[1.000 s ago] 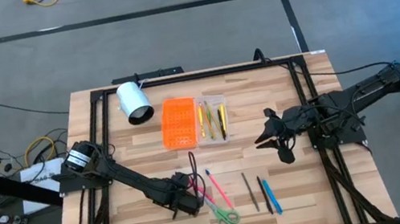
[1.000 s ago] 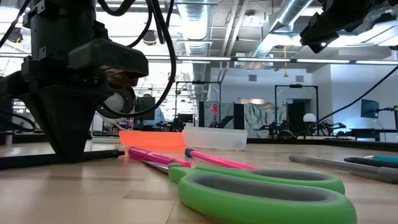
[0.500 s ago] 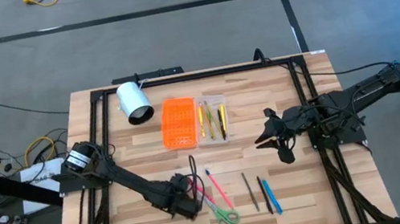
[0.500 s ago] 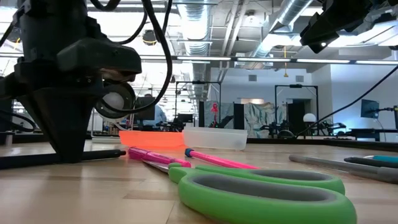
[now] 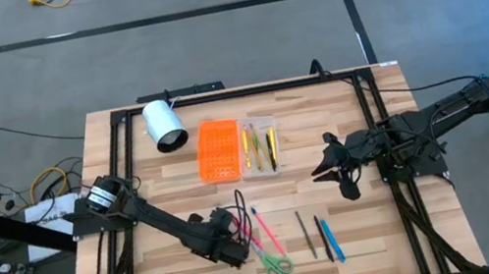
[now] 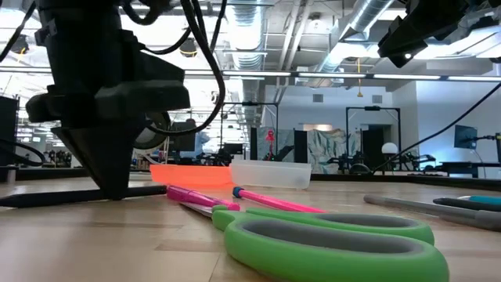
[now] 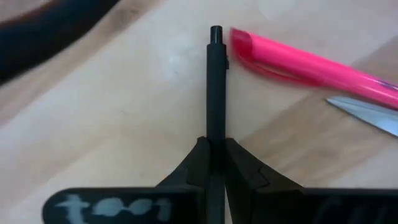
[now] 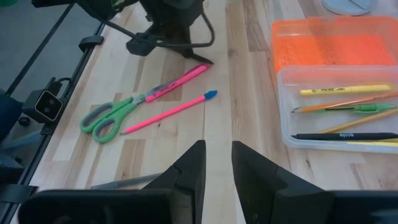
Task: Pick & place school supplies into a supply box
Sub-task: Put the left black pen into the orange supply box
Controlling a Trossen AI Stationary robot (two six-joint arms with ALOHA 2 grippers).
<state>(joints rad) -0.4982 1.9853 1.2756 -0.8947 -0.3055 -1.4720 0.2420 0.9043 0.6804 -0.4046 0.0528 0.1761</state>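
My left tool (image 7: 215,155) pinches the black pen (image 7: 215,87) near its end, so it could slip when lifted.

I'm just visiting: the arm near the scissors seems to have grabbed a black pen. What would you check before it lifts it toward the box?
1. Left gripper shut on the black pen: ok.
2. Pen centred between the fingers: ok.
3. Pink highlighter apart from the pen: cannot tell, it lies very close.
4. Clear tray open, orange lid beside it: ok.
5. Right gripper off the path, hovering right of the tray: ok.
6. Green scissors not caught in the grip: ok.
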